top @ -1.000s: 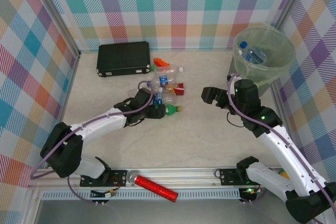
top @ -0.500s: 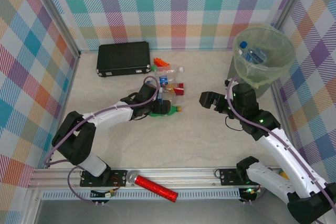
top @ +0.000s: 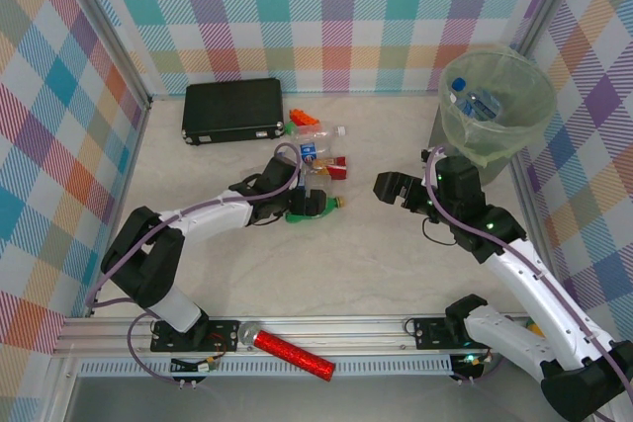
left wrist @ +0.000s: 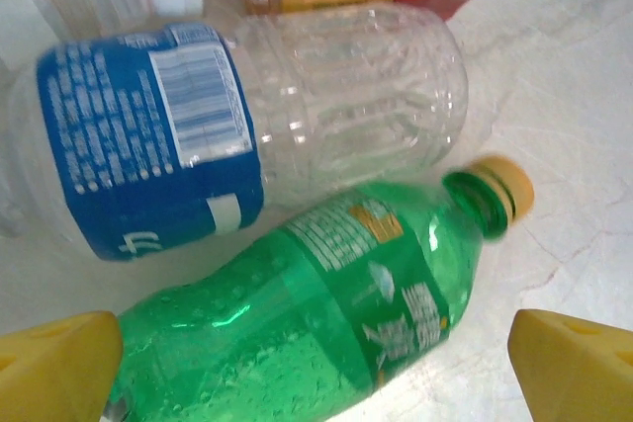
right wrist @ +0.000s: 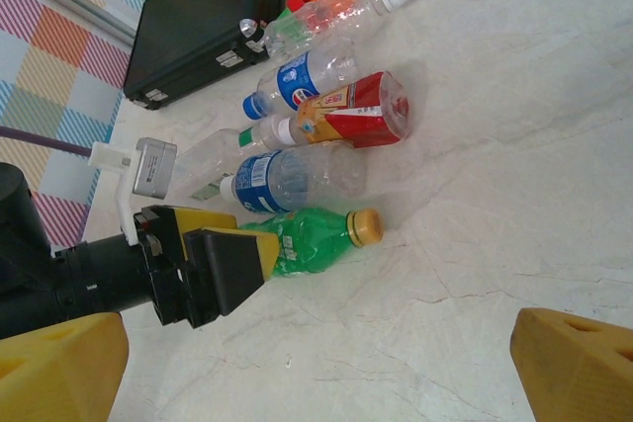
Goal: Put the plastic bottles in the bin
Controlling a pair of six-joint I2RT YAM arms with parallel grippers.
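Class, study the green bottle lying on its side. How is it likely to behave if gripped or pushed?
The green bottle seems to hold no liquid, so probably light. Round and lying sideways on the smooth table, it would likely roll if nudged. Its thin see-through wall may dent under a hard squeeze.

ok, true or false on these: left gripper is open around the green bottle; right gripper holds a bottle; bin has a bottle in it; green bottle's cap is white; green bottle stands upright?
1. The left gripper is open, with the green bottle between its fingers. True.
2. The right gripper holds a bottle. False: it is open and empty, apart from the bottles.
3. The bin has a bottle in it. True.
4. The green bottle's cap is white. False: it is yellow.
5. The green bottle stands upright. False: it lies on its side.
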